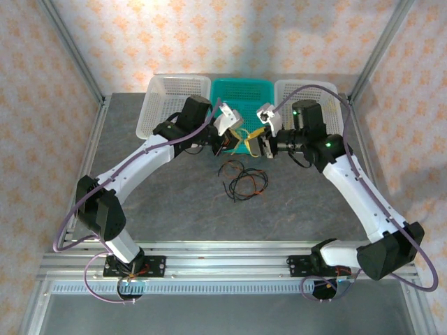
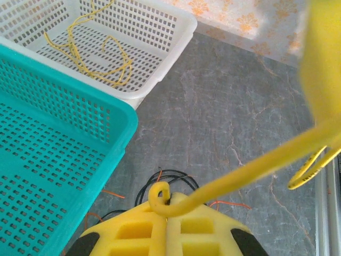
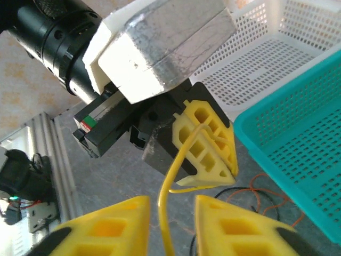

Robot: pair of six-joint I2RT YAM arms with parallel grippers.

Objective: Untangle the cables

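Low in the centre of the top view, black and orange cables [image 1: 241,180] lie looped together on the table [image 1: 174,202], not yet separated. Just above them, the left gripper [image 2: 165,205] is clamped on a yellow cable [image 3: 166,184]. The right gripper [image 3: 171,213] has its fingers slightly apart around it, not pinching. Farther up, a second yellow cable [image 2: 101,53] lies in a white basket [image 2: 170,16], so that one looks done. The tangle's crossings are too small to read.

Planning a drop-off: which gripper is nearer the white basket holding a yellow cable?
Right. The right gripper is only slightly nearer that white basket; both grippers are close together, just in front of the teal basket.
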